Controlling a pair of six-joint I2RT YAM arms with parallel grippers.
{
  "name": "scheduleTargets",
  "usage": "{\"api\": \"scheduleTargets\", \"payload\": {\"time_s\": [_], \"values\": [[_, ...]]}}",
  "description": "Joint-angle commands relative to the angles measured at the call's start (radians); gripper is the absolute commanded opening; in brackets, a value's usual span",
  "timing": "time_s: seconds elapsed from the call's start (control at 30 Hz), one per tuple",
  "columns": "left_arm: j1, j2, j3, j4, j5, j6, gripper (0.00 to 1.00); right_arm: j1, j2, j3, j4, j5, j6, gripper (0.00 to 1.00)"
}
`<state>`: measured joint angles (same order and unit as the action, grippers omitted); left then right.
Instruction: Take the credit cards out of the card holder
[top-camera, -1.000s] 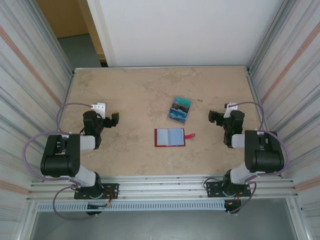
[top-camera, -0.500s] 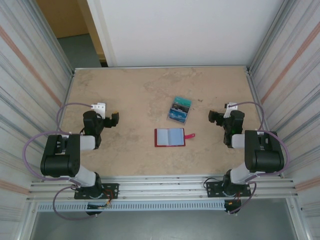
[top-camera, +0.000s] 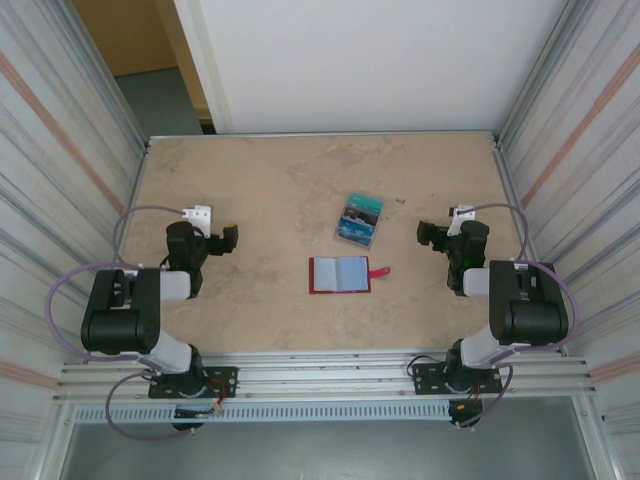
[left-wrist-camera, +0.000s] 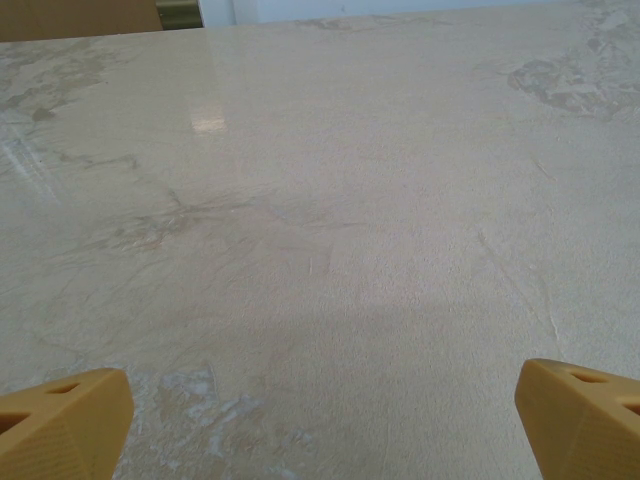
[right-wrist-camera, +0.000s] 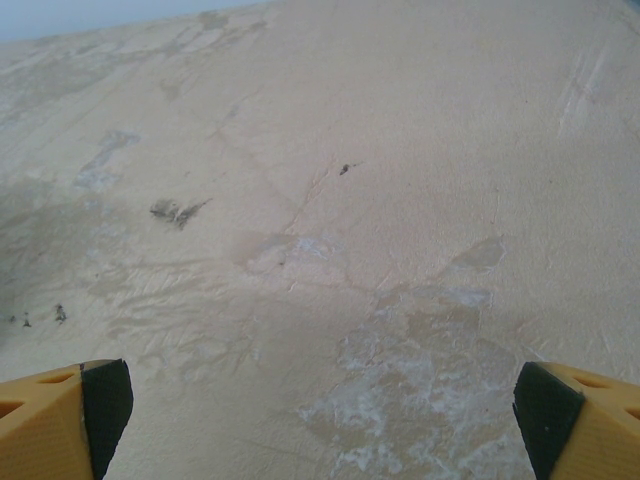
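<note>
Two end effectors, left (top-camera: 228, 238) and right (top-camera: 428, 235), both spread wide, gripping nothing, low over bare tabletop (top-camera: 280, 180). Between them, card holder (top-camera: 340, 273) lying open and flat. Just beyond it, apart, credit cards (top-camera: 360, 220) stacked in a clear plastic case.

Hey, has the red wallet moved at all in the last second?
No. The wallet lies open in the same spot, just as far from the table's near edge and from the cards beyond it.
</note>
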<state>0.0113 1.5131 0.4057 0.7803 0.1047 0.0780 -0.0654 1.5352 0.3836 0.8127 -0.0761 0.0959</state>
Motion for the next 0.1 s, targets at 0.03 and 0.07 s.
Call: {"api": "scheduleTargets", "payload": {"time_s": [0.03, 0.07], "values": [[-0.007, 0.000, 0.009, 0.007, 0.006, -0.006, 0.99, 0.004, 0.007, 0.024, -0.010, 0.011, -0.010, 0.99], [-0.007, 0.000, 0.008, 0.007, 0.006, -0.006, 0.99, 0.004, 0.008, 0.024, -0.010, 0.011, -0.011, 0.99]]}}
